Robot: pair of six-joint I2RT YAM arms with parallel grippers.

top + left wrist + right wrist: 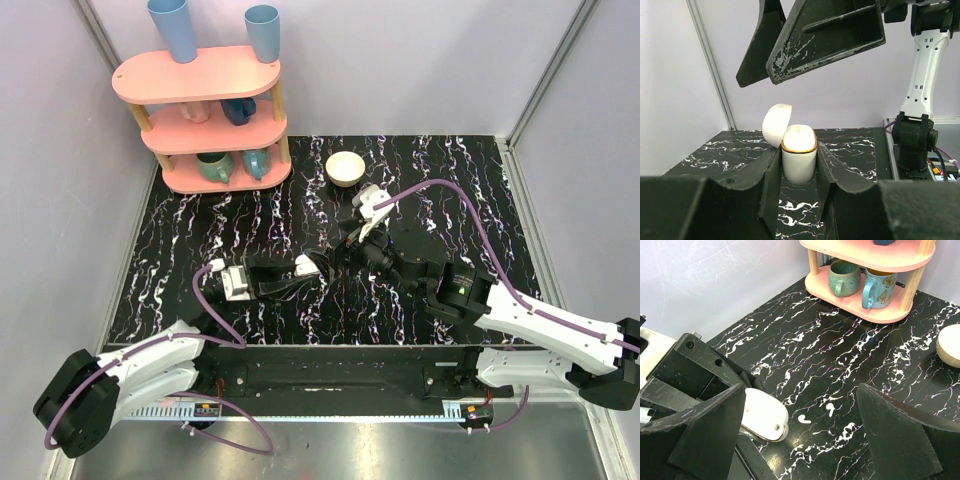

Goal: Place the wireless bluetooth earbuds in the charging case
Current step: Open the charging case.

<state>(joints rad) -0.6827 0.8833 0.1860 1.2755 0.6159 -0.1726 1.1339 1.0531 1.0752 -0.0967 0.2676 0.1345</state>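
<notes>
Right wrist view, Tech A: Where are the wireless bluetooth earbuds (803,418) lying?

Tech B: Both are lying loose on the worktop (840,340), apart from each other, just beside the charging case (762,415). The left end effector (799,170) is clamping the case, lid hinged open.

Tech A: And the right end effector (800,390)?

Tech B: It is hanging above them, jaws spread wide, holding nothing. Recommended practice: centring on one earbud only, descending straight and closing gently, since such small glossy parts are probably prone to slipping sideways.
</notes>
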